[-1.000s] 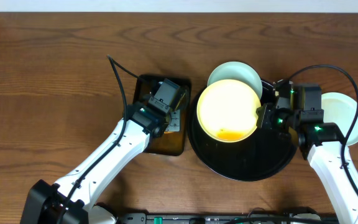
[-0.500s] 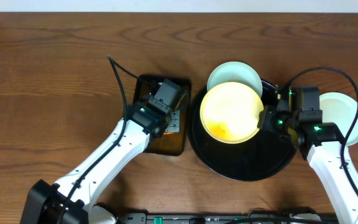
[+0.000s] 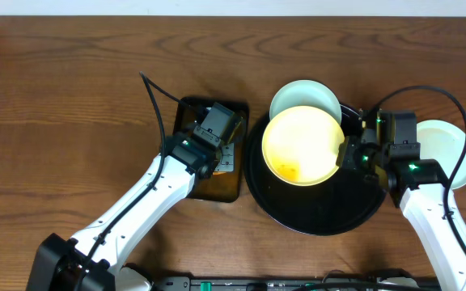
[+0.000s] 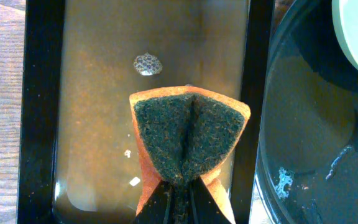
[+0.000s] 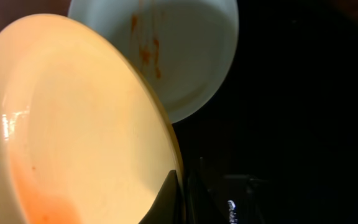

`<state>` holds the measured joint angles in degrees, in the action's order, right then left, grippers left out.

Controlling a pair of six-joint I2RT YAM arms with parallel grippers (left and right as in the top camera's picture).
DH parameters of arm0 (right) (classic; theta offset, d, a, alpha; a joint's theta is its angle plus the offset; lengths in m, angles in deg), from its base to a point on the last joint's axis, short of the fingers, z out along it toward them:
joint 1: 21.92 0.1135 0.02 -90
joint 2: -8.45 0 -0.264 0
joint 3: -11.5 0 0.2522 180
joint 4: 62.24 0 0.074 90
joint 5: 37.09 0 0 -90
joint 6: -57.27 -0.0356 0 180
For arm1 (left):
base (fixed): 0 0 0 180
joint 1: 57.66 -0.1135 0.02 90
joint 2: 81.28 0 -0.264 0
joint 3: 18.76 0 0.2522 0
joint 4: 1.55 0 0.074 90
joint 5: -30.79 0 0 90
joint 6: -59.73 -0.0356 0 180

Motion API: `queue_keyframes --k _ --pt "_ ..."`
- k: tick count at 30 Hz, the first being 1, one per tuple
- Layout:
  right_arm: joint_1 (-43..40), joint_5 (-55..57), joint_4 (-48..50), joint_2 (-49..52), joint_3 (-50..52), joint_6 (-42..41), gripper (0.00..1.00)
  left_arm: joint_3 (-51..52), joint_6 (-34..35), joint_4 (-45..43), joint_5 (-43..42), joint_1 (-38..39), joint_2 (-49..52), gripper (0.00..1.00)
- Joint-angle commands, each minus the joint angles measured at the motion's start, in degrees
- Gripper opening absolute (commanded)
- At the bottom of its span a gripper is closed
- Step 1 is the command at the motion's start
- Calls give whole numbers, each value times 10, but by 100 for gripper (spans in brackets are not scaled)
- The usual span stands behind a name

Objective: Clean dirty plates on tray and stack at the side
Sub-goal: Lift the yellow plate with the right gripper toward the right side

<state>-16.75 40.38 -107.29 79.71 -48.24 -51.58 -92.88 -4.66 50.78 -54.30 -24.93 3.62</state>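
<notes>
The overhead camera looked straight down from high above on the brown wooden bench [image 3: 71,81], with both arms reaching in from its near edge. The left wrist camera looked down along the left fingers [image 4: 201,202], close over the small rectangular dark brown tray [image 4: 41,112]. With the overhead view it shared that tray and the left rim of the large round black glossy tray [image 4: 303,137]. The right wrist camera sat very close behind the right fingers [image 5: 165,208]. It shared the pale yellow round plate [image 5: 73,124] and a pale mint-white round plate [image 5: 185,56] with the overhead view.
</notes>
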Motion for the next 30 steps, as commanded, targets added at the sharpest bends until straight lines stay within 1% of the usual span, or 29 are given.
queue_keyframes --k 1,3,6,7,9,11,14,16,19,22,25,27,30 --pt "6 -40 -13 -2 -9 10 1 5 -5 0 11 -2 -3 8" --pt "12 -31 -35 -2 -9 22 1 5 -5 0 11 -2 -3 8" --pt "12 27 -50 -2 -9 16 1 5 -5 0 11 -2 -3 8" --pt "10 51 -47 -2 -9 4 1 5 -5 0 11 -2 -3 8" --pt "2 59 -27 -2 -9 -14 1 5 -5 0 11 -2 -3 8" --pt "0 27 -8 -2 -9 -22 1 5 -5 0 11 -2 -3 8" --pt "5 -44 -4 -2 -9 24 1 5 -5 0 11 -2 -3 8" --pt "11 -43 -24 -2 -9 43 1 5 -5 0 11 -2 -3 8" --pt "14 39 -56 -2 -9 42 1 5 -5 0 11 -2 -3 8" --pt "7 113 -55 -2 -10 19 1 5 -5 0 11 -2 -3 8" --pt "1 118 -52 -7 -28 21 1 5 -5 0 11 -2 -3 8" --pt "4 120 -57 -15 -47 43 1 5 -5 0 11 -2 -3 8" --pt "18 170 -85 -35 -80 52 1 5 -5 0 11 -2 -3 8"
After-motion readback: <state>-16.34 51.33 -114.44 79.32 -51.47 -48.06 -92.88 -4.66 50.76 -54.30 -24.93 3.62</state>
